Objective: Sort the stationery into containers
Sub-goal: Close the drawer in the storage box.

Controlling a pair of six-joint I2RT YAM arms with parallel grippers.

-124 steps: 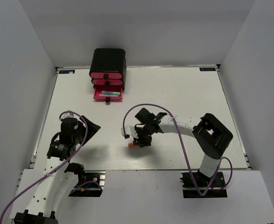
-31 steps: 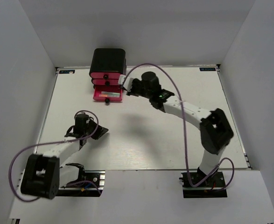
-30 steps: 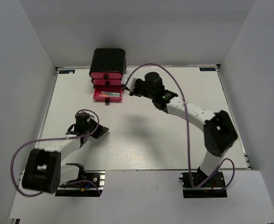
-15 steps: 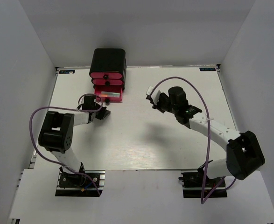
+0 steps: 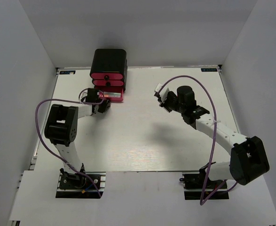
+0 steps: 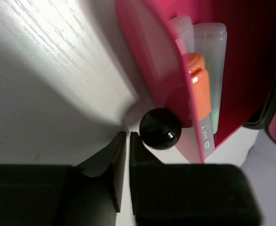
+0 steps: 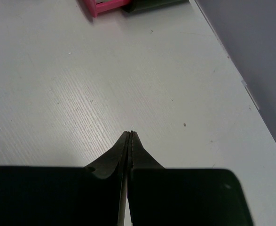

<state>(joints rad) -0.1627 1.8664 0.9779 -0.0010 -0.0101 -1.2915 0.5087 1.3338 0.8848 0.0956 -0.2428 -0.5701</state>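
The containers are three pink-red drawers in a black box at the table's far left. The bottom drawer stands partly out. In the left wrist view its pink front shows an orange capsule and a clear capsule of the stationery lying inside. My left gripper sits on the table just left of the drawer's black knob, its jaws a narrow slit apart with nothing between them. My right gripper hangs shut and empty over bare table, right of the box.
The white tabletop has raised edges and grey walls around it. The left arm reaches from its base up to the drawers. The right arm arcs across the right half. The box corner and pink drawer show in the right wrist view.
My left gripper has moved up to the bottom drawer's knob and its jaws have nearly closed. The drawer stands out about as far as before. The right arm has drawn back to the right.
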